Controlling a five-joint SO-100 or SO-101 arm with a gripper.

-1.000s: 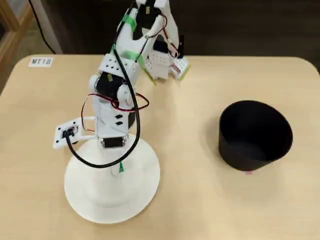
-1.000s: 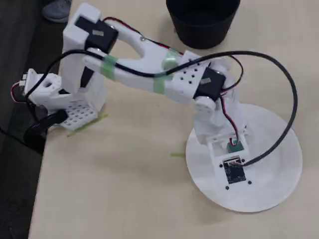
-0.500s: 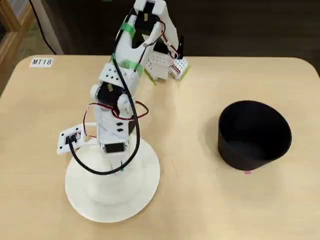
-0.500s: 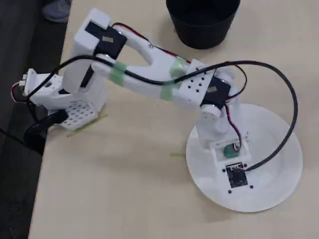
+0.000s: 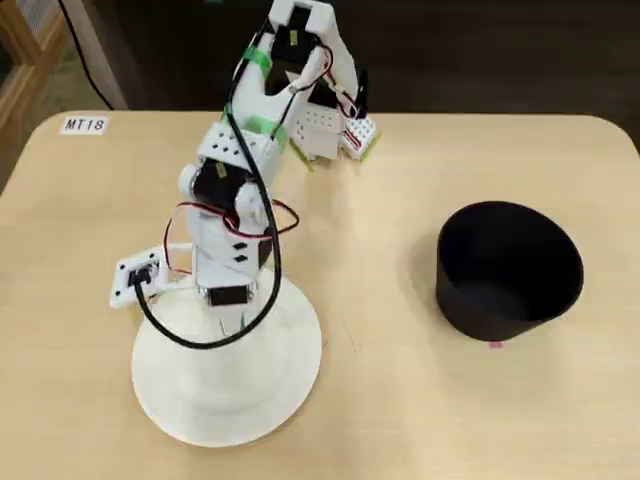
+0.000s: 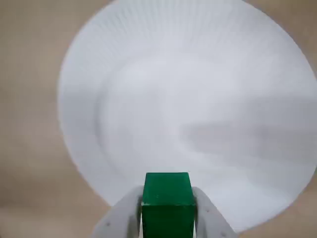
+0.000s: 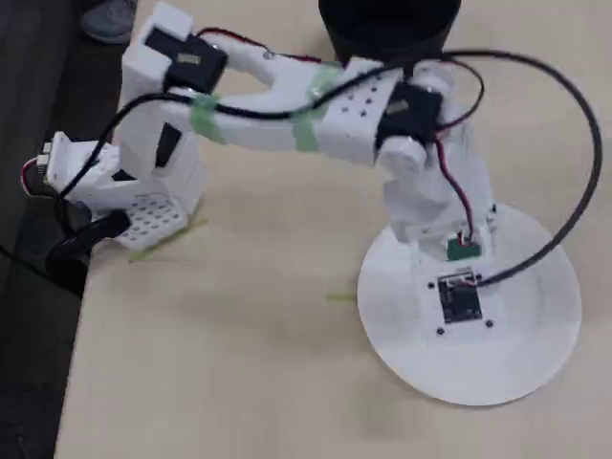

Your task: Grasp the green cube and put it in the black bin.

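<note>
In the wrist view my gripper [image 6: 167, 203] is shut on the green cube [image 6: 167, 196], which sits between the two white fingers [image 6: 124, 215]. It hangs over a white round plate [image 6: 198, 99]. In a fixed view the gripper [image 5: 232, 305] points down over the plate [image 5: 230, 400]; the cube is hidden there by the arm. In another fixed view the cube [image 7: 465, 250] shows as a small green patch just above the plate [image 7: 516, 354]. The black bin [image 5: 510, 270] stands empty to the right of the plate, apart from it; it also shows at the top edge [image 7: 387, 24].
The arm's base [image 5: 325, 130] stands at the far edge of the tan table [image 5: 420, 420]. A label reading MT18 [image 5: 83, 125] is stuck at the far left corner. Black and red cables [image 5: 190, 335] loop beside the gripper.
</note>
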